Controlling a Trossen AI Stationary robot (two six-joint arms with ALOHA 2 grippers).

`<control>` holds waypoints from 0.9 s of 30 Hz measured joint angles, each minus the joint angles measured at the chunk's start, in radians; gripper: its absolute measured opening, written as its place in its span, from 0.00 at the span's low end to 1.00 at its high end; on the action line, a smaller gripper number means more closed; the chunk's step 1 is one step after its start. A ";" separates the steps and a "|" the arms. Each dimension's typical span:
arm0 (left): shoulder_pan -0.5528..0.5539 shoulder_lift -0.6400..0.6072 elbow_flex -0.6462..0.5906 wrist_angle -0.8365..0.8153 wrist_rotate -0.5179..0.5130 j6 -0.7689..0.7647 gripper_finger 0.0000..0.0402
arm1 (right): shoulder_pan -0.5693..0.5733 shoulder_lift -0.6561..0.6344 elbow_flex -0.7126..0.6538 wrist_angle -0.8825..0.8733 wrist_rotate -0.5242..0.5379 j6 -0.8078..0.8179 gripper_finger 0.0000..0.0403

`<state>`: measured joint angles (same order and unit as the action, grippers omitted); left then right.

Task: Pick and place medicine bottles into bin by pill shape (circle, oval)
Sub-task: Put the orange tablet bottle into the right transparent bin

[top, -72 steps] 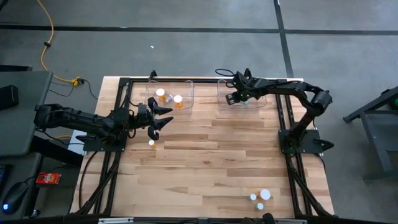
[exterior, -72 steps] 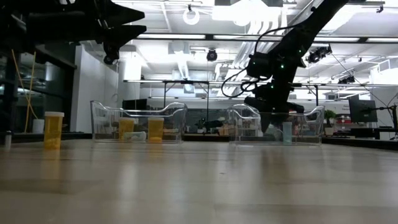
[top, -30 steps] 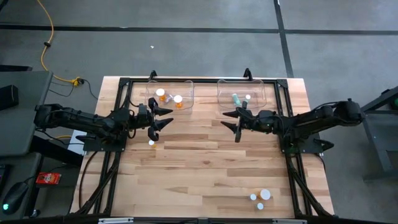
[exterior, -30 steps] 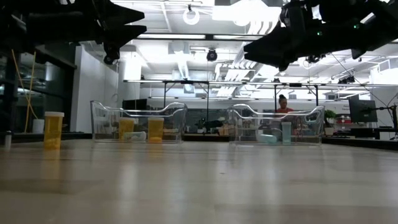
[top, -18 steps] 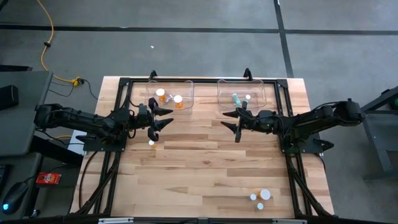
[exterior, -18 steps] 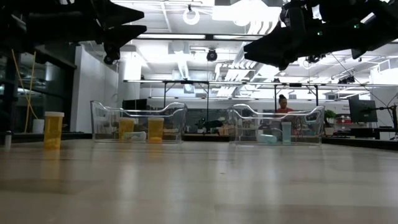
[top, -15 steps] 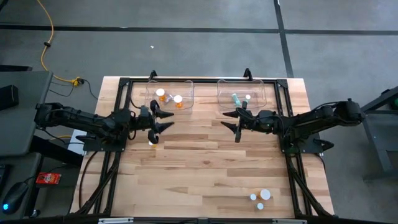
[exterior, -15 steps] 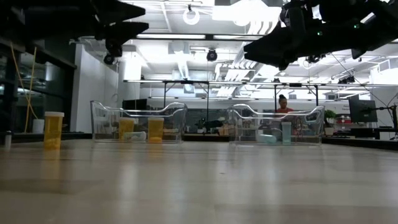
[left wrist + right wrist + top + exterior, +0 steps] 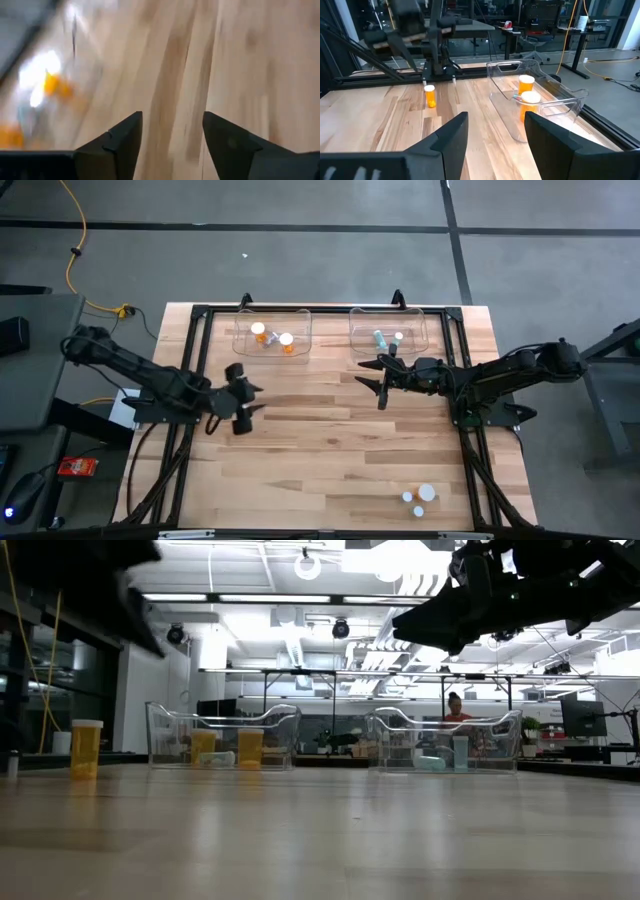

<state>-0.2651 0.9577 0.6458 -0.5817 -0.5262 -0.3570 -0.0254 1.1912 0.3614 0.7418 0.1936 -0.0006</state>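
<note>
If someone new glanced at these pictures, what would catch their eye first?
Probably the two dark arms reaching inward over the wooden table, the left gripper and right gripper both open and empty. Next, the two clear bins at the far edge: orange bottles in the left bin.

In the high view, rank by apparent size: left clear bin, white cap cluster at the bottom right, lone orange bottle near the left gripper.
1. Left clear bin: clearly largest.
2. White cap cluster.
3. Lone orange bottle: hidden under the left gripper in this view, so it can't be ranked.
</note>
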 joint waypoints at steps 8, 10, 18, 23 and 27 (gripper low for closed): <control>-0.039 0.016 -0.048 -0.207 0.068 -0.234 0.65 | 0.000 0.000 0.000 0.001 0.000 0.000 0.47; -0.038 0.022 -0.063 -0.208 0.078 -0.236 0.68 | 0.000 0.000 0.000 0.003 0.000 0.000 0.47; 0.018 0.056 -0.115 -0.209 0.129 -0.269 0.70 | 0.000 0.000 0.000 0.003 0.001 0.000 0.47; 0.043 0.080 -0.116 -0.197 0.215 -0.269 0.70 | 0.000 0.000 0.000 0.001 0.004 0.000 0.47; 0.045 0.093 -0.116 -0.197 0.270 -0.268 0.70 | 0.000 0.000 0.000 0.000 0.005 0.000 0.47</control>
<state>-0.2199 1.0509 0.5301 -0.7792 -0.2566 -0.6251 -0.0255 1.1912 0.3618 0.7414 0.1986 -0.0006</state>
